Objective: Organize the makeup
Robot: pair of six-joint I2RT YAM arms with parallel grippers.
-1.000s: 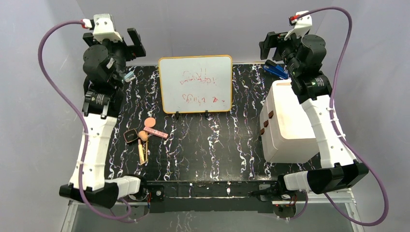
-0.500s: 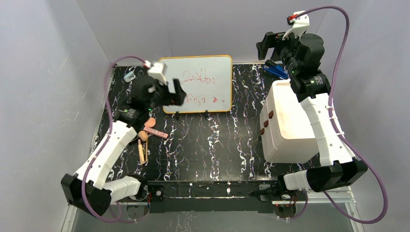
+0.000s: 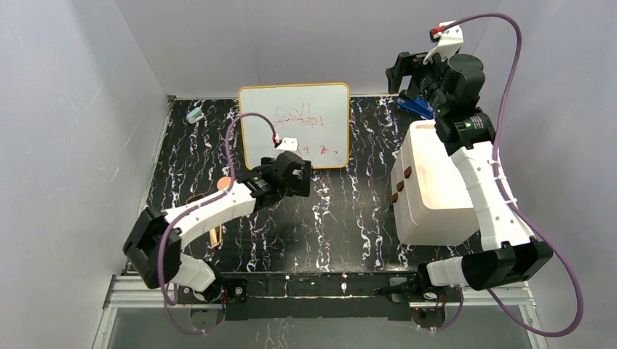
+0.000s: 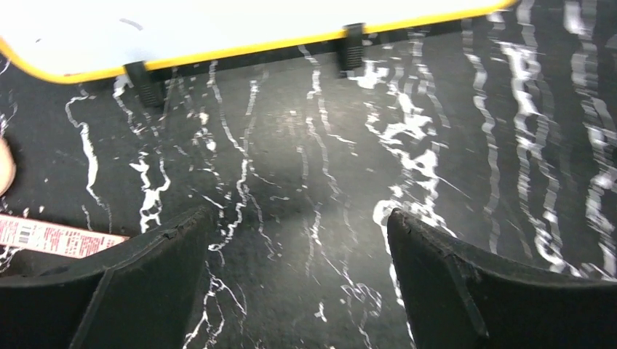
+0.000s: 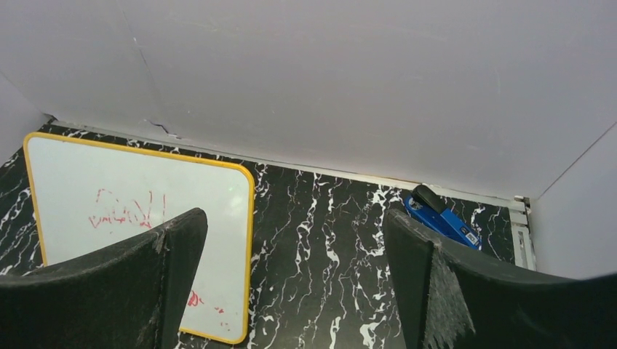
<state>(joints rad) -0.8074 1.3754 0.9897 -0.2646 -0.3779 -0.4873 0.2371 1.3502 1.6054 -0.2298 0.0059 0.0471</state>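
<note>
The makeup lies left of the table's middle, mostly hidden under my left arm in the top view. Only the round peach puff [image 3: 224,182] and a tan wooden brush handle [image 3: 213,236] show there. The pink flat palette [image 4: 49,236] and an edge of the puff [image 4: 4,169] show at the left of the left wrist view. My left gripper [image 3: 294,179] [image 4: 298,225] is open and empty, low over bare table to the right of the makeup. My right gripper [image 3: 404,70] [image 5: 295,225] is open and empty, raised at the back right.
A yellow-framed whiteboard [image 3: 295,125] [image 4: 218,29] [image 5: 138,218] stands at the back middle, just beyond my left gripper. A white box [image 3: 433,185] sits at the right. A blue stapler [image 3: 416,107] [image 5: 444,217] lies behind it. A small pale-blue object [image 3: 194,115] lies at the back left.
My left arm has swung from the back left corner down and right, across the makeup, to the table's middle in front of the whiteboard. The right arm has barely moved.
</note>
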